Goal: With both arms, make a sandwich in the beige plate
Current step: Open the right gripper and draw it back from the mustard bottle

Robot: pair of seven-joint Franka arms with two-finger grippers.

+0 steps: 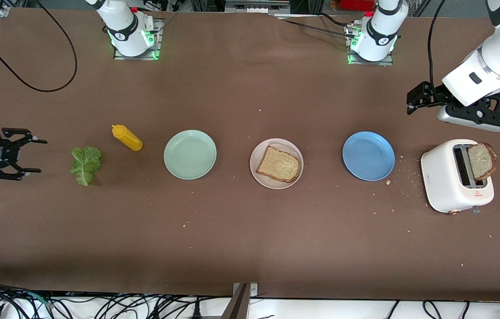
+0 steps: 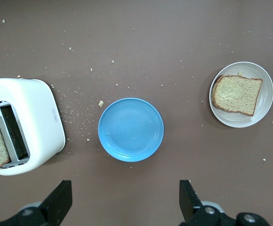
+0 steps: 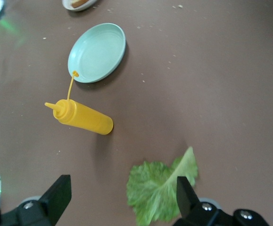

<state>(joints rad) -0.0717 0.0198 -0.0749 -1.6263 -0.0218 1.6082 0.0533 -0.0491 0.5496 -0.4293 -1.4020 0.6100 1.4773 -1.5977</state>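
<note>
The beige plate sits mid-table with one brown bread slice on it; both also show in the left wrist view, plate and slice. A second slice sticks out of the white toaster at the left arm's end. The green lettuce leaf lies flat at the right arm's end. My right gripper is open and empty beside the lettuce. My left gripper is open and empty, up over bare table by the toaster.
A yellow squeeze bottle lies beside the lettuce. A mint green plate stands between the bottle and the beige plate. A blue plate stands between the beige plate and the toaster. Crumbs lie around the toaster.
</note>
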